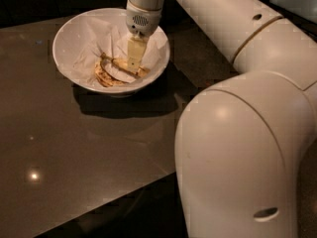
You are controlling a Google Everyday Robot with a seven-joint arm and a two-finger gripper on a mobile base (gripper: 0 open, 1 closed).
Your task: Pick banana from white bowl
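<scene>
The white bowl [74, 31] stands at the back left of the dark table, lined with crumpled white paper. The banana [110, 73], a small brown-spotted yellow bunch, lies at the bottom of the bowl toward its front right. My gripper [132, 66] reaches straight down into the bowl from above. Its pale fingers come down onto the right end of the bunch. The part of the bunch under the fingers is hidden.
The dark glossy table [74, 157] stretches left and forward of the bowl; its front edge runs diagonally at the lower left. My large white arm [237, 133] fills the right side of the view.
</scene>
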